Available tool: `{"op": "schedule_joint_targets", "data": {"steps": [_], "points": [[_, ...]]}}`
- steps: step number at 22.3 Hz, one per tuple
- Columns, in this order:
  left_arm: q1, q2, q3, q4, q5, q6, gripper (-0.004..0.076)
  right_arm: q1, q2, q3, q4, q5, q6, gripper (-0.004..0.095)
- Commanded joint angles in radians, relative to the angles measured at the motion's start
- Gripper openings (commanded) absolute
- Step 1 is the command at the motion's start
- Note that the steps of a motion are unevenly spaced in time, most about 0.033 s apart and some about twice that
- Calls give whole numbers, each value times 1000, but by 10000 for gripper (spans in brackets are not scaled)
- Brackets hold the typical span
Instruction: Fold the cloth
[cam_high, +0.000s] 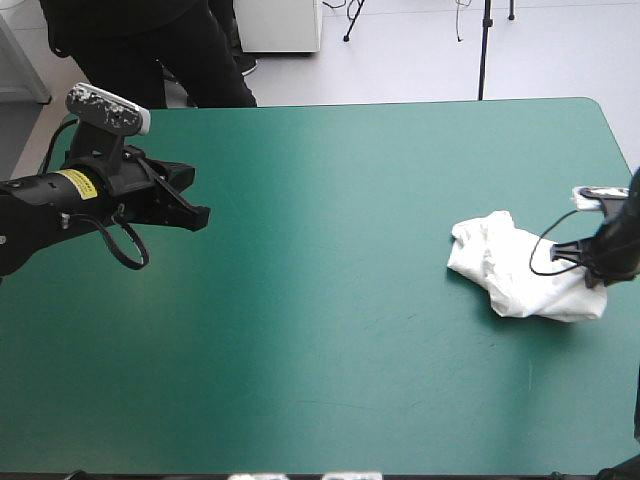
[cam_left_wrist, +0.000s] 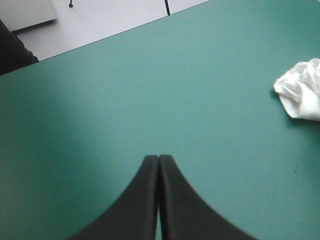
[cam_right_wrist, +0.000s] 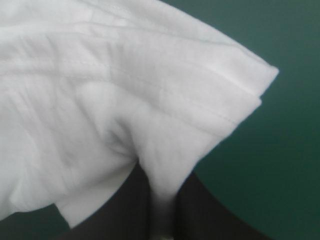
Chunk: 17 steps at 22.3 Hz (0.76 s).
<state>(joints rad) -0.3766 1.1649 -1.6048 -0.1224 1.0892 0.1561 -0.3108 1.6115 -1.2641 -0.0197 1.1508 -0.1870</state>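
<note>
The teal-green table bears a crumpled white T-shirt near its right edge.

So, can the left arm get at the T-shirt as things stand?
Probably, if its reach allows: only bare teal-green cover lies between the left gripper and the T-shirt, though the heap sits far across it, and the right gripper is shut on it.

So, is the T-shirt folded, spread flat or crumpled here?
Crumpled: the T-shirt is a bunched heap near the right edge of the table, the right claw shut on part of it.
</note>
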Motion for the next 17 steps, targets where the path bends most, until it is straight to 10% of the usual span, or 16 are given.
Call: {"op": "schedule_joint_targets", "data": {"steps": [1,9,11,13,17], "points": [[1,-18,-27,-14,-66,-10,-9,-108,-121,52,12,-54,-17,-13],[1,-18,-27,-11,-66,-5,-9,-166,-185,183,70,-133,7,45],[1,-18,-27,-6,-64,-5,-8,-166,-189,181,77,-114,2,247],[1,-18,-27,-4,-60,-5,-8,-166,-231,181,40,-97,23,665],[1,-18,-27,-6,-44,-3,-8,-158,-389,105,78,-38,32,747]]}}
